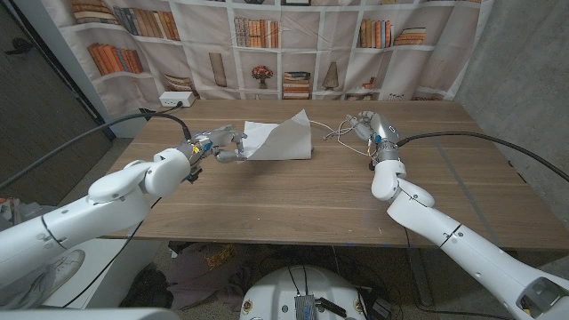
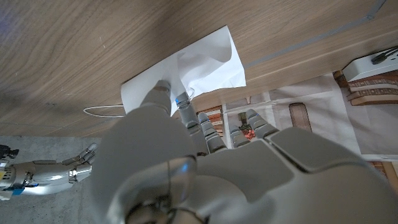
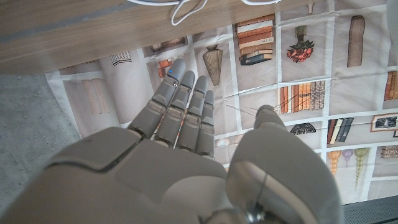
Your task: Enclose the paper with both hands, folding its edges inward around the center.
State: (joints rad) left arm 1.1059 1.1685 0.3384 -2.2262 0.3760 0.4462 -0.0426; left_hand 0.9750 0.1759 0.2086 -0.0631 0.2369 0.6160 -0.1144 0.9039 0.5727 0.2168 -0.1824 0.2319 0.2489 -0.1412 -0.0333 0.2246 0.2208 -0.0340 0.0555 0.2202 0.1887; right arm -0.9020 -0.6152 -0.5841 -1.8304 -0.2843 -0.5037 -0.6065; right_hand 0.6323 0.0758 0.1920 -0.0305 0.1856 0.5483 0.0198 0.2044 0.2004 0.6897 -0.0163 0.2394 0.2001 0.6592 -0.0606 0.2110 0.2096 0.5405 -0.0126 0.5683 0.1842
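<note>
Two hands are held well apart above the wooden table (image 1: 293,191); the left hand (image 1: 216,146) touches the left edge of the white paper (image 1: 283,140), which stands partly folded up near the table's far middle; the right hand (image 1: 371,130) holds nothing, fingers extended, beside thin white cable loops (image 1: 342,136).

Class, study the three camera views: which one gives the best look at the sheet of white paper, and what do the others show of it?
The head view: the paper shows whole on the table, one side lifted, with the left hand at its edge. The left wrist view shows the paper close but partly behind that hand's fingers. In the right wrist view I cannot make out the paper.
</note>
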